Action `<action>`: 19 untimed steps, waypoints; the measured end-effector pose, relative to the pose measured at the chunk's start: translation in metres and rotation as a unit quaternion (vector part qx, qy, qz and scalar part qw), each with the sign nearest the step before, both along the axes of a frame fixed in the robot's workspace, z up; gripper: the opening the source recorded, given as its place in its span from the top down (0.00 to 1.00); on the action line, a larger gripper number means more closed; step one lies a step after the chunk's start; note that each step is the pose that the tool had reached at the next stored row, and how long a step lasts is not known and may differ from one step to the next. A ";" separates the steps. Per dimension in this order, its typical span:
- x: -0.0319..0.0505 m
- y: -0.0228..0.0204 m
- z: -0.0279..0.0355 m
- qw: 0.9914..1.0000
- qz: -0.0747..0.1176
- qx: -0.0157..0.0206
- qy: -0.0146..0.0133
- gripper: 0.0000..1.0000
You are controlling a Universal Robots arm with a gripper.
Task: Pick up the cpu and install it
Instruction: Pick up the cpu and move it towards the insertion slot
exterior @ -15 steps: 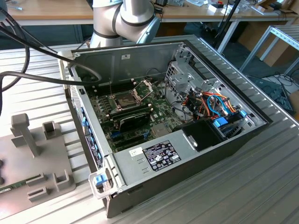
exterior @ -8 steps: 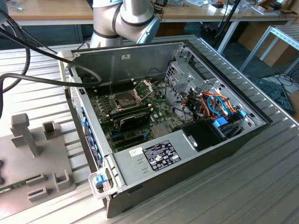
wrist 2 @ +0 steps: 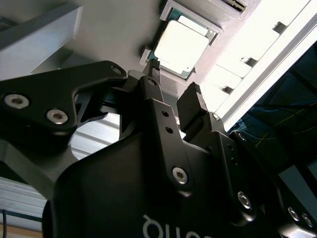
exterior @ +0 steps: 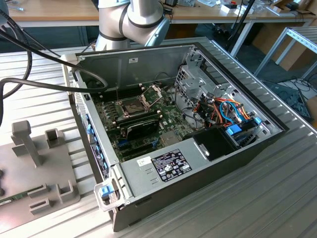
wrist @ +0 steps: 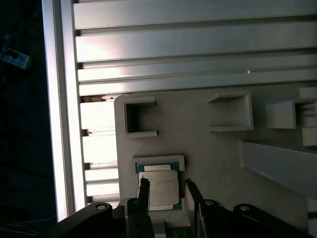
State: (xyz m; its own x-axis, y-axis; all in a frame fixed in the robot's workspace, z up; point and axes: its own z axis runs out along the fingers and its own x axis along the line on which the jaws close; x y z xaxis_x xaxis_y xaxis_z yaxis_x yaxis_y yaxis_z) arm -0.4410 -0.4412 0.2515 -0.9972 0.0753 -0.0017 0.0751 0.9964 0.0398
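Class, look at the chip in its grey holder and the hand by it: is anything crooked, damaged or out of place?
Nothing stands out. The cpu lies flat and square in the grey holder, and the open hand has a finger at either side of it.

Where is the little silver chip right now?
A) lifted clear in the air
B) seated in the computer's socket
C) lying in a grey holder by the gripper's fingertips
C: in both wrist views the cpu lies flat in its grey holder, with the open gripper close by it.
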 end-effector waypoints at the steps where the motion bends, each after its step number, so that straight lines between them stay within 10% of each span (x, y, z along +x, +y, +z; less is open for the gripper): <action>1: 0.0000 0.0000 0.0000 1.000 0.000 0.000 0.000 0.58; 19: -0.0010 -0.0001 -0.0183 1.000 0.000 0.000 0.000 0.58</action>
